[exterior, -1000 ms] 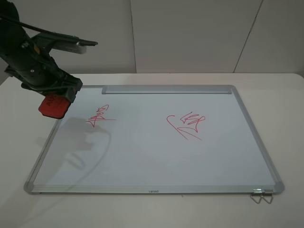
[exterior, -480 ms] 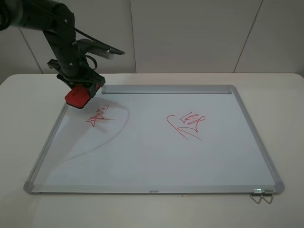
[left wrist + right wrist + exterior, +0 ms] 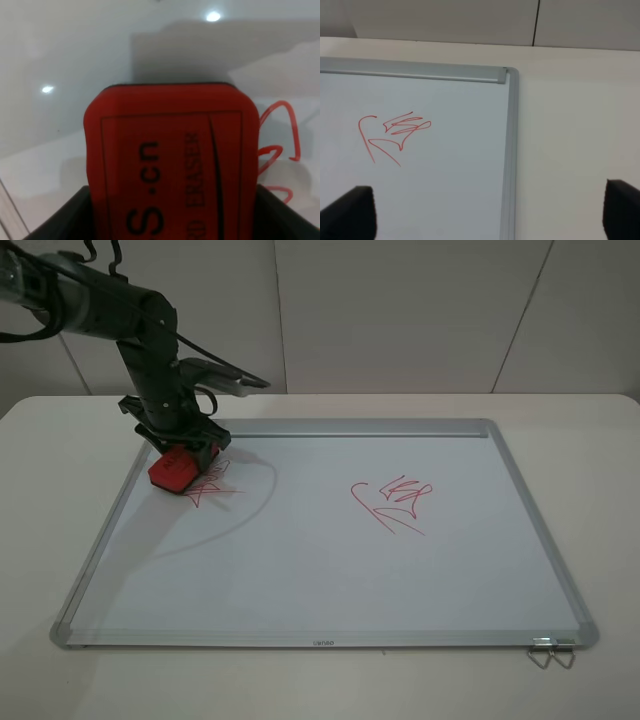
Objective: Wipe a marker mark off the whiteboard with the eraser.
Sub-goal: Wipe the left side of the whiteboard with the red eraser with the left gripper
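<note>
The whiteboard (image 3: 320, 570) lies flat on the table, silver tray strip at the far edge. My left gripper (image 3: 186, 447) is shut on the red eraser (image 3: 176, 469), which is tilted down at the board's far left. The eraser's near edge overlaps the left side of the marker mark (image 3: 213, 486), a small red zigzag with a thin horizontal stroke. In the left wrist view the eraser (image 3: 170, 160) takes up the lower middle, with the mark's red loops (image 3: 278, 150) beside it. My right gripper (image 3: 485, 212) is open, facing the board's right edge, and holds nothing; the high view does not show it.
The larger red scribble (image 3: 393, 503) with hook and diagonal strokes sits right of the board's centre, and the right wrist view shows that scribble (image 3: 390, 132) too. Wire clips (image 3: 551, 650) hang at the near right corner. White table (image 3: 600, 490) surrounds the board; a wall stands behind.
My left arm has swung right and toward the far edge, then lowered, carrying the eraser from beyond the board's left frame onto the left side of the small mark.
</note>
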Tool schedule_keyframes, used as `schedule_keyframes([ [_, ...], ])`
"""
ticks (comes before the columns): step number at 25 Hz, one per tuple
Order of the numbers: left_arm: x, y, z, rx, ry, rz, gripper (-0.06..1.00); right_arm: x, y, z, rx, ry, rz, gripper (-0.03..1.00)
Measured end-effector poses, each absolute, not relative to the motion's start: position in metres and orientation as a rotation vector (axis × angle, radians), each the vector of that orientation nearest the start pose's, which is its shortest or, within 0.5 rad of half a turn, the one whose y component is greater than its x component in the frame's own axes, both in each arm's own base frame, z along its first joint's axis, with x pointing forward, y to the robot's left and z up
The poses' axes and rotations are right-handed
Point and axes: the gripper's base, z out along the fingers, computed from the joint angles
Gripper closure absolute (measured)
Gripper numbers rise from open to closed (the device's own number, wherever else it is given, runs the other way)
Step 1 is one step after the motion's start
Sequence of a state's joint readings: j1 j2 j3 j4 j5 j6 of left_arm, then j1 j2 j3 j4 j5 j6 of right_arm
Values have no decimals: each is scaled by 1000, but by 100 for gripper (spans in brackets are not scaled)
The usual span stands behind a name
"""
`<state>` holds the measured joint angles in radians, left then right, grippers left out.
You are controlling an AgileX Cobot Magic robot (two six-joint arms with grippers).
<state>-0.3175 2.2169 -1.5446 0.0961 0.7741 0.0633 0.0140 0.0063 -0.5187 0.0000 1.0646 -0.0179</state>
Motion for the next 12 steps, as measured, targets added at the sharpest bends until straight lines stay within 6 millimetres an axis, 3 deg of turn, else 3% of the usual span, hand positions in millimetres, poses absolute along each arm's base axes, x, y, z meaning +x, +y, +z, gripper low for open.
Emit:
schedule_keyframes([
  [12, 422, -136, 105, 662, 2867, 20, 37, -6, 0, 282, -32, 2035, -2, 14],
])
